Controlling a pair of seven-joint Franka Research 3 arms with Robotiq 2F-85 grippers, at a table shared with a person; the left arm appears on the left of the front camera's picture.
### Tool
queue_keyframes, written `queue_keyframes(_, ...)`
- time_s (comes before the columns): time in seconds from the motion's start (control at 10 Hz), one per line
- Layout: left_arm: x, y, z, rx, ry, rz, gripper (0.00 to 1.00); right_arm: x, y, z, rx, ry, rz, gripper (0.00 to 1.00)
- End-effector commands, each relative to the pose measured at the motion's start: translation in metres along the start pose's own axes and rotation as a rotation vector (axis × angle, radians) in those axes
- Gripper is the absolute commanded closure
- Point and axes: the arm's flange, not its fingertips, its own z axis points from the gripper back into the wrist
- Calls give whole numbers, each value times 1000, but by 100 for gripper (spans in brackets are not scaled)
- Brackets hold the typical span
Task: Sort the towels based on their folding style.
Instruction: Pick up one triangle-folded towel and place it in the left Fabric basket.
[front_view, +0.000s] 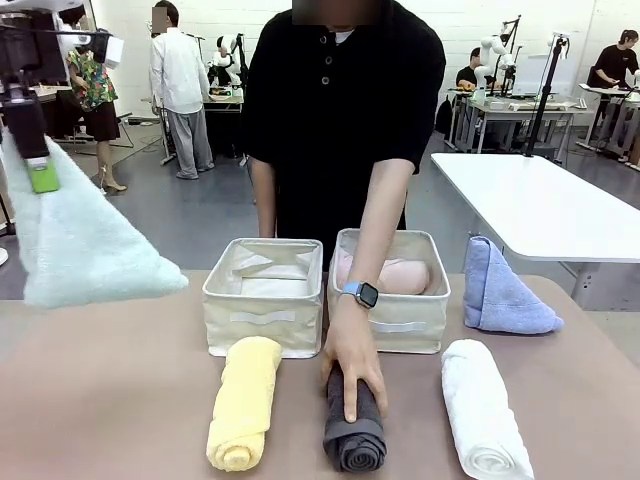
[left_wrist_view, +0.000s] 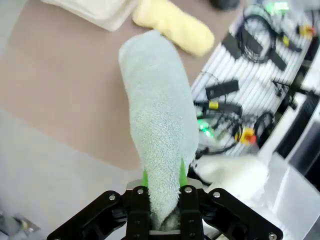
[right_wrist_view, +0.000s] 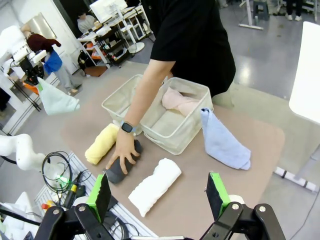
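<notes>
We are holding the mint green towel (front_view: 85, 240) aloft, clear of the table (front_view: 120, 400) for sorting, our left gripper (front_view: 42, 175) clamping its edge; our right gripper (right_wrist_view: 159, 192) is hanging wide open, empty.

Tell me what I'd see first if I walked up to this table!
The left gripper holds a mint green towel high over the table's left side. In the middle, a person's hand rests on the dark grey rolled towel, between the yellow roll and the white roll.
</notes>
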Motion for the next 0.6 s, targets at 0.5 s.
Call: queue_keyframes(0.5, 3, 2, 2, 17, -22, 87, 81, 1, -1, 0, 13, 4, 12, 0)
